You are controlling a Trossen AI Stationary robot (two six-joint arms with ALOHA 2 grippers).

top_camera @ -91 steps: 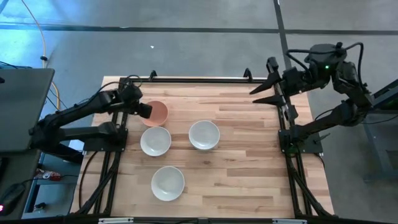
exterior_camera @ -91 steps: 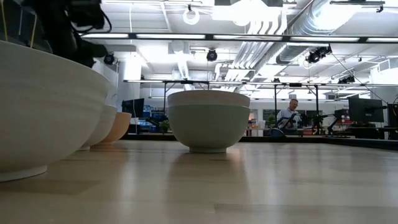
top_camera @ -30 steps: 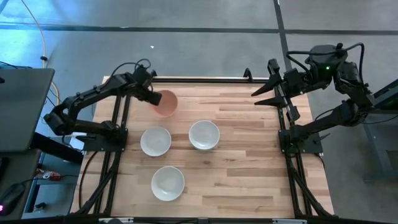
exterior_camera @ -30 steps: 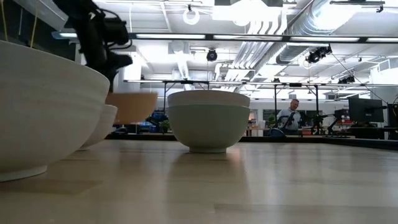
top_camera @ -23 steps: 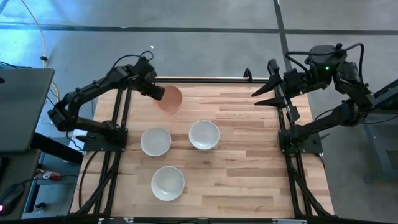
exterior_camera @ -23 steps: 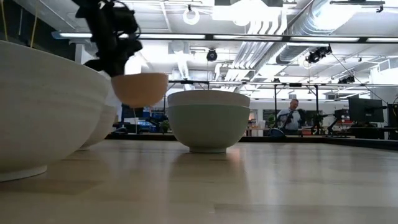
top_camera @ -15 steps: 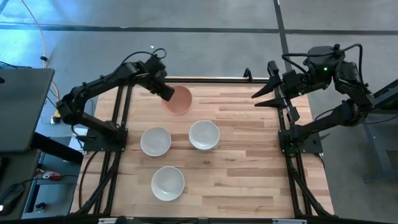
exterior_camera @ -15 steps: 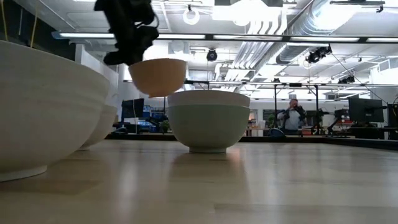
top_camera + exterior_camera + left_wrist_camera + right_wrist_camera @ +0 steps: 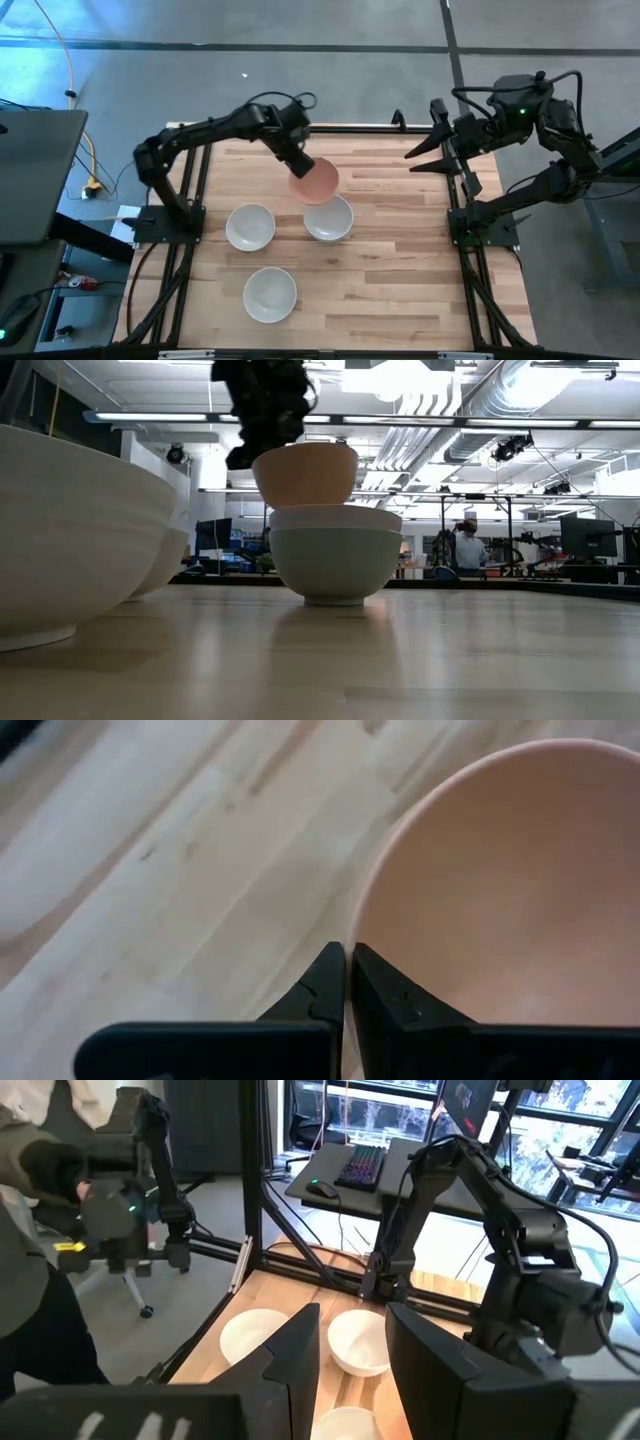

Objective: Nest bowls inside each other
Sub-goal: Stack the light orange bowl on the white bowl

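My left gripper [image 9: 299,163] is shut on a salmon-orange bowl [image 9: 317,184], which hangs upright in the air. In the low view the bowl [image 9: 305,474] floats just above a white bowl nested in a pale green one [image 9: 335,560]. That stack [image 9: 330,220] stands on its foot at the table's middle. Two more white bowls [image 9: 250,227] [image 9: 270,294] stand on the table nearer the front. My right gripper [image 9: 424,150] hovers open at the far right edge, holding nothing. My left gripper pinches the salmon-orange bowl's rim [image 9: 353,934] on the side toward the table's far left. One finger is inside the bowl and one outside. The fingers [image 9: 326,985] slant down from that side. The bowl is lifted clear, upright with its mouth up.
The black frame rails [image 9: 320,127] run along the table's far and side edges. Bare wood [image 9: 400,260] lies right of the bowls. A person [image 9: 40,1230] stands beyond the table's left side in the right wrist view.
My left gripper has carried the salmon-orange bowl up and toward the table's right, a little toward the near edge. It has gone from beside the far-left corner to just over the nested stack. The bowl has stayed upright and the fingers have shut on it.
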